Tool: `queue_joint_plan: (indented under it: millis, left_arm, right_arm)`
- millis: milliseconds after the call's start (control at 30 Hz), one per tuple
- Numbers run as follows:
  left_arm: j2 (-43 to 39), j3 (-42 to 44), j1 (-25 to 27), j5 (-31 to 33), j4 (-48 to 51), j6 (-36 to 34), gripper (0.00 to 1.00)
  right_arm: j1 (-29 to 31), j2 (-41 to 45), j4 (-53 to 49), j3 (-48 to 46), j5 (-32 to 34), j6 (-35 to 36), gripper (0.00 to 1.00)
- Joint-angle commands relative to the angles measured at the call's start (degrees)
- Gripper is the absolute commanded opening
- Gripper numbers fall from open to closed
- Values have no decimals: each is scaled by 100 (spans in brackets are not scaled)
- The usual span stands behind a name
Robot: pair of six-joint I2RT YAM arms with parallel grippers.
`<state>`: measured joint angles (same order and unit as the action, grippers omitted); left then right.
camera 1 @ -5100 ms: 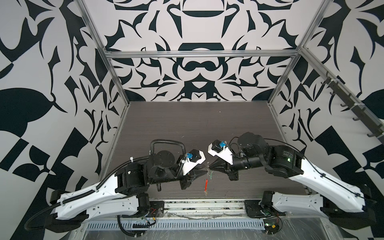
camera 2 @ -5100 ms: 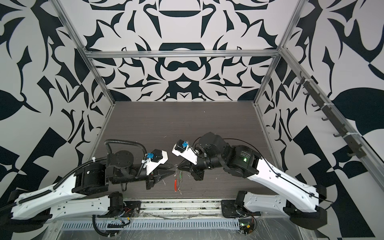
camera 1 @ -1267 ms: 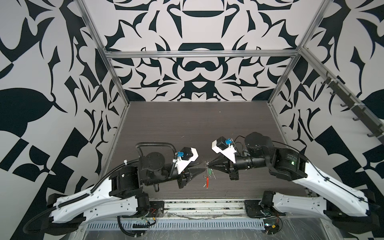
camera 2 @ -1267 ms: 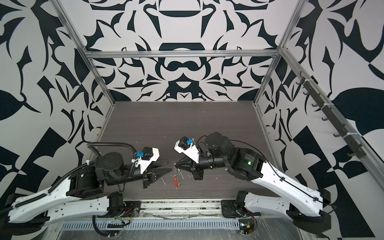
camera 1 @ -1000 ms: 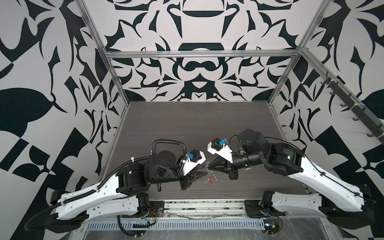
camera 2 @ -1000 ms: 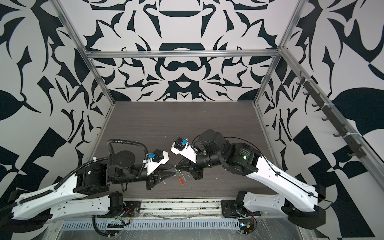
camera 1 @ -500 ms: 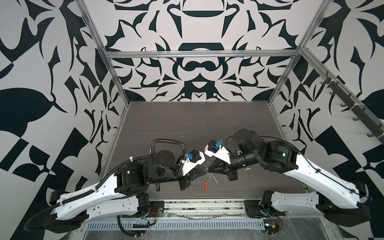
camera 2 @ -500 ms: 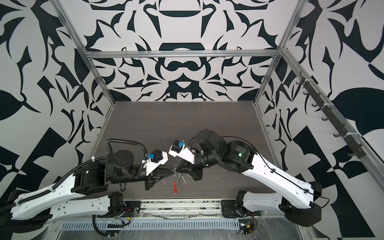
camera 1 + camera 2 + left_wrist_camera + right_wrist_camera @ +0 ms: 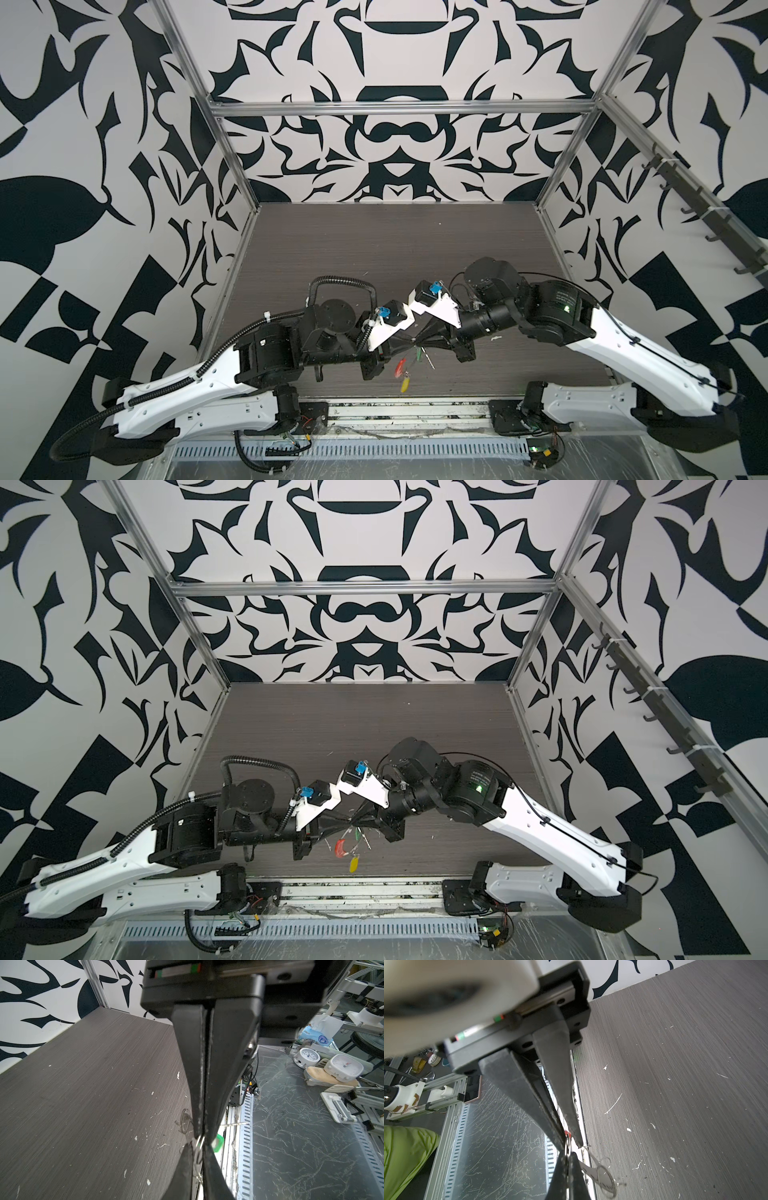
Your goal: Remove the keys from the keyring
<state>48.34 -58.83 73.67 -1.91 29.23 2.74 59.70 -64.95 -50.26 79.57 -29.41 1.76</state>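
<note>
Above the bench (image 9: 374,249), midway along its front edge, our left tool (image 9: 410,343) and right tool (image 9: 420,341) meet tip to tip, both clenched on the keyring (image 9: 340,848). Half a second ago we saw the red key hang edge-on; now it has turned, showing more of its face. The green key (image 9: 417,353) and the yellow key (image 9: 404,382) dangle from the ring, the yellow nearer the edge.

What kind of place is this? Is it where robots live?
Probably a robot testing lab: a left arm and a right arm work over a dark table, boxed in by patterned walls on a metal frame.
</note>
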Motion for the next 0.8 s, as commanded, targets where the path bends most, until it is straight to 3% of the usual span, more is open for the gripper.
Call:
queue_joint_plan:
  millis: [0,400,500,633,767]
  left_arm:
    - [-17,-129,-15,-45,-20,-63,16]
    - [55,-266,-35,-53,144,-118,23]
    - [36,-243,-35,-48,118,-125,19]
    - [18,-235,-36,-44,72,-125,0]
    - [-59,-66,-37,44,-259,-68,0]
  right_arm:
    - [-24,-35,140,252,-74,68,0]
    - [-20,-60,137,208,-56,70,0]
    - [-21,-69,150,196,-65,61,0]
    - [-20,-82,199,165,-87,46,0]
    - [-20,-24,444,43,-70,-21,0]
